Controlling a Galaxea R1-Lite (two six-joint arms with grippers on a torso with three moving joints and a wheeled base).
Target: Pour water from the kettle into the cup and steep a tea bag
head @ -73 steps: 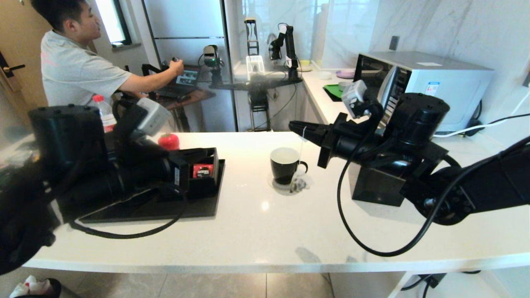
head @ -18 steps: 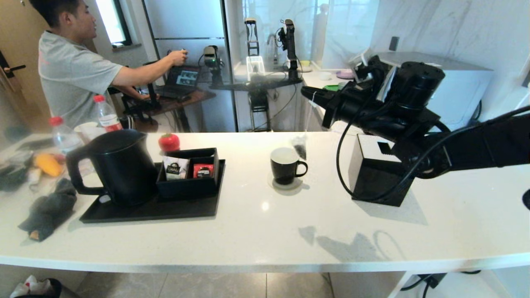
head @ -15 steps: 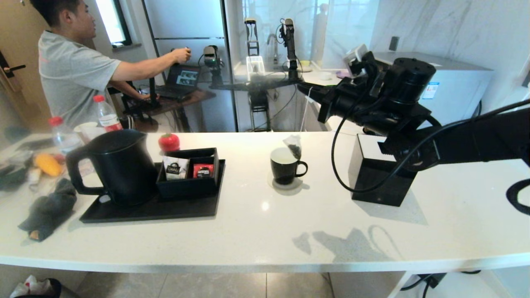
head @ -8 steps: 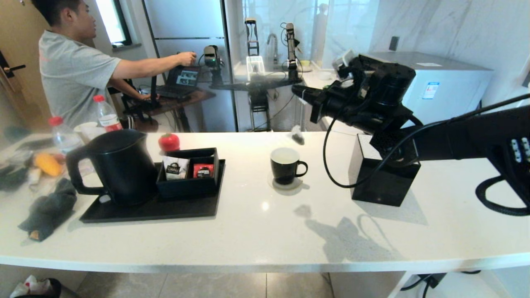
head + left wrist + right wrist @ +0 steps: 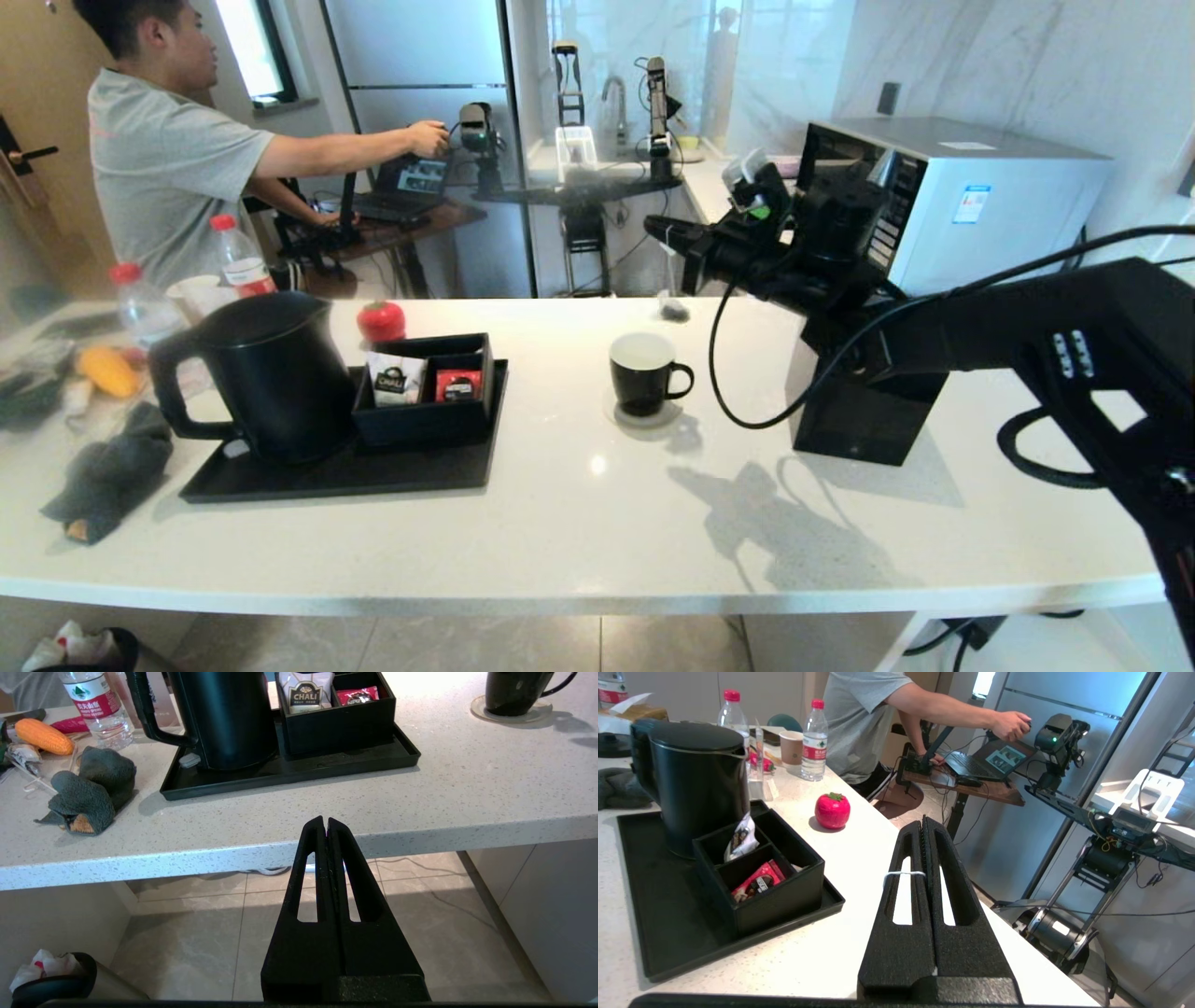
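Now your right gripper [image 5: 658, 227] sits up and beyond the cup [image 5: 644, 373], its fingers pressed together on the thin white string [image 5: 903, 873], which the right wrist view shows looped across them. The tea bag [image 5: 671, 307] dangles on that string past the cup's far rim, over the back of the counter [image 5: 597, 523] and not over the cup's mouth. That is the change to mind: earlier the pouch hung right at the cup's rim, and since then your arm has swung it away toward the far side, so it sits further from the cup than it did. I judge the steeping step to be not yet done; the bag needs to come back over the white inside of the cup and be lowered in. Because it hangs free, expect it to sway, so a slow approach would likely serve you better. The kettle [image 5: 266, 373] stands upright on the black tray [image 5: 373, 476], well to the left of the cup. Your left gripper [image 5: 325, 823] is parked below the counter's near edge, well short of the cup, its fingers closed on nothing.
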